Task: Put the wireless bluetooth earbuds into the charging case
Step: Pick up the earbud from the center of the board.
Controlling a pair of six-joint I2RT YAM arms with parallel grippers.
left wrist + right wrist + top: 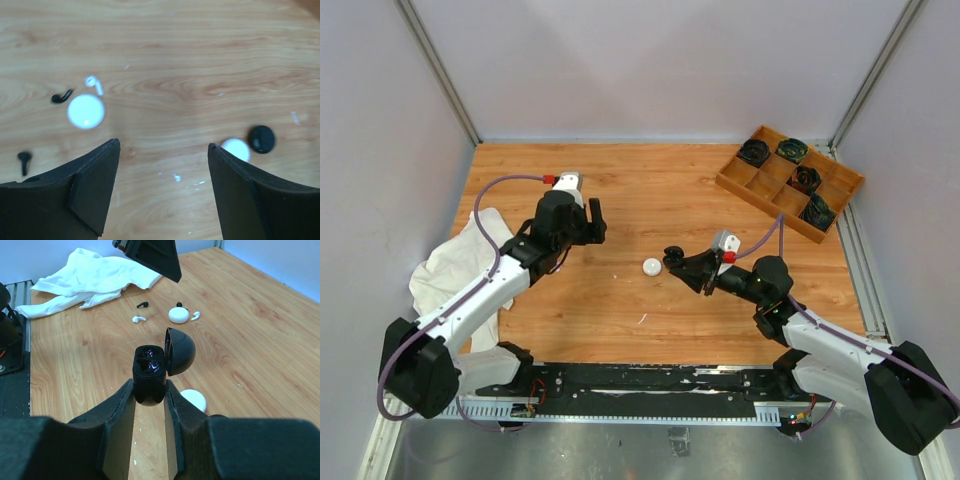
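Observation:
My right gripper (150, 387) is shut on the black charging case (149, 371), held upright off the table with its lid (181, 351) swung open and both sockets showing. In the top view that gripper (682, 262) hovers mid-table. Loose wireless bluetooth earbuds lie farther off: two white ones (139, 318) (195, 315) and two black ones (143, 304). The left wrist view shows a white earbud (93, 84) and two black ones (61, 96) (23, 160). My left gripper (164, 145) hangs open above bare wood, holding nothing, and sits left of centre in the top view (590, 222).
One white puck (194, 399) lies just left of the held case, another white puck (86, 111) among the earbuds. A crumpled white cloth (455, 265) covers the table's left side. A wooden divided tray (752, 183) with dark coiled items stands at the back right.

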